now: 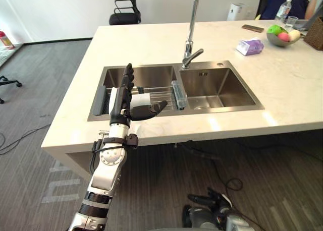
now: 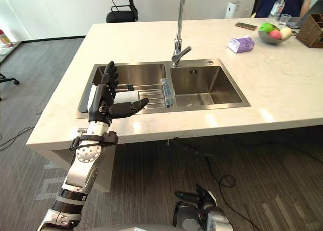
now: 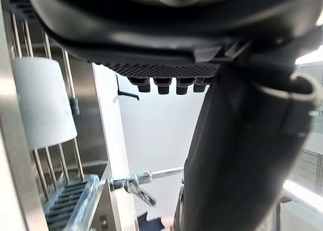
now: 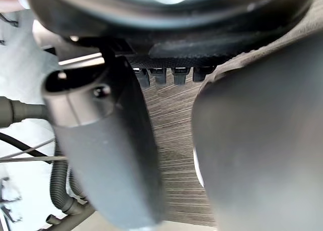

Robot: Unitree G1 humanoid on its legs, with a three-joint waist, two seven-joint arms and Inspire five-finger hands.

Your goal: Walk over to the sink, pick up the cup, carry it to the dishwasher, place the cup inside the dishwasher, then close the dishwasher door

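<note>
A white cup (image 1: pixel 143 98) lies on its side on the wire rack (image 1: pixel 162 93) across the left basin of the steel sink (image 1: pixel 222 64); the left wrist view shows the cup (image 3: pixel 43 102) on the rack bars. My left hand (image 1: pixel 123 97) is raised upright in front of that basin. It is open, its fingers straight and its thumb pointing right across the front of the cup, which it partly covers without holding. My right hand (image 1: pixel 209 200) hangs low near the floor, its fingers relaxed and holding nothing.
A tall faucet (image 1: pixel 191 39) rises behind the divider, where a clear holder (image 1: pixel 178 94) sits. On the far right of the counter are a purple pack (image 1: pixel 250 46), a phone (image 1: pixel 252 27), a fruit bowl (image 1: pixel 282 37) and a seated person (image 1: pixel 287 1). An office chair (image 1: pixel 126 11) stands beyond.
</note>
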